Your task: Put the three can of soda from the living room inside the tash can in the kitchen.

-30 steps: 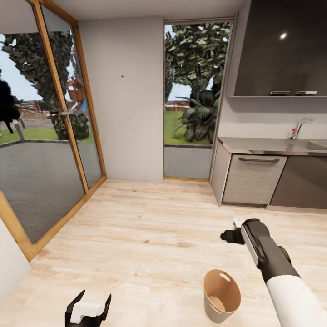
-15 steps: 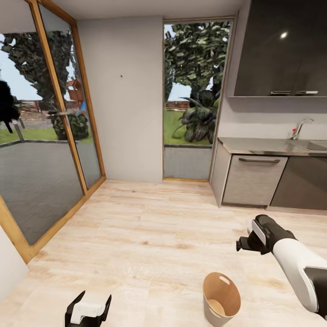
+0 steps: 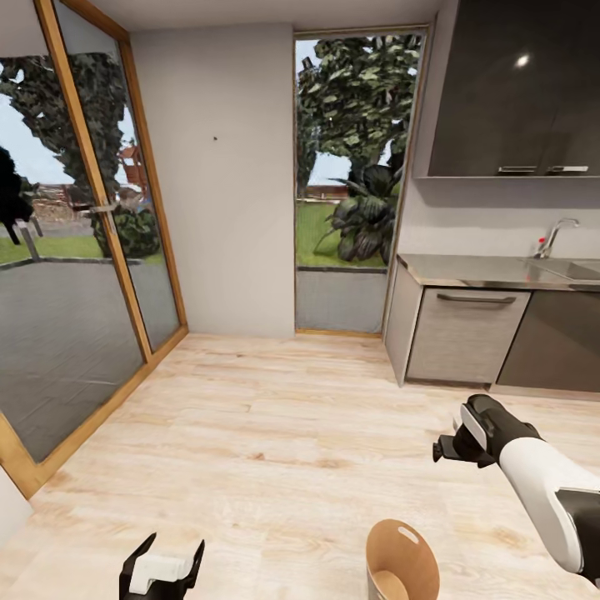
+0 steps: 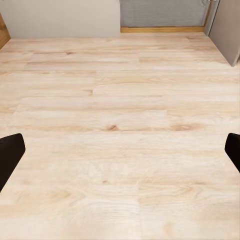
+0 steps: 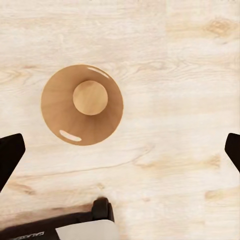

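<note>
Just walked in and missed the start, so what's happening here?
The robot is in the kitchen, standing over the trash can on the pale wood floor. Its right gripper is open above the floor beside the can, holding nothing, and the right wrist view looks straight down into the can, which looks empty. The left gripper is open too, over bare floor. No soda cans are in sight.
</note>
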